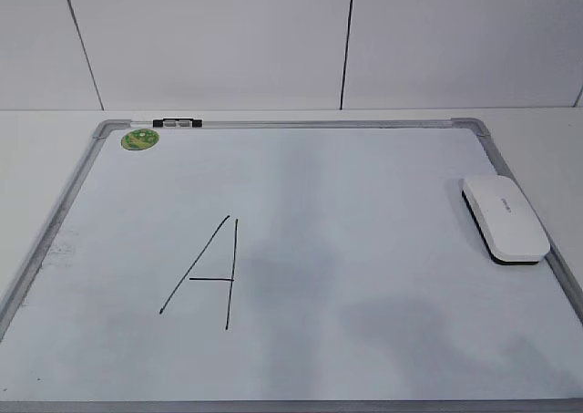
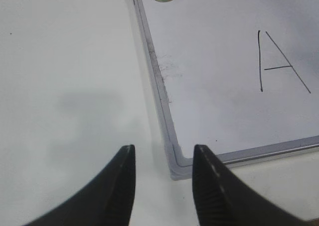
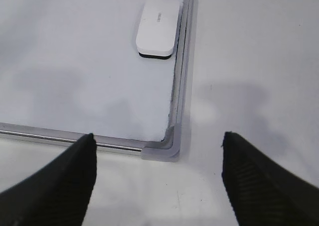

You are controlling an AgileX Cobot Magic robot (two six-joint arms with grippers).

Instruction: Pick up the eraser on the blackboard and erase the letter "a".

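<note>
The white eraser (image 1: 506, 220) lies on the blackboard (image 1: 364, 185) at its right edge, dark felt down; the right wrist view has the eraser (image 3: 158, 28) beside the frame. No small letter "a" shows on the board. A large capital A (image 1: 205, 276) is drawn left of centre. My left gripper (image 2: 164, 148) is open and empty over the table at the board's near left corner (image 2: 175, 168). My right gripper (image 3: 158, 136) is wide open and empty, just short of the near right corner (image 3: 164, 148), well short of the eraser. Neither gripper shows in the exterior view.
A round green sticker (image 1: 140, 139) sits at the board's far left corner, and a black clip (image 1: 178, 122) on the far frame. Faint smudges (image 2: 169, 69) mark the board's left edge. White table lies on both sides of the board, a white wall behind.
</note>
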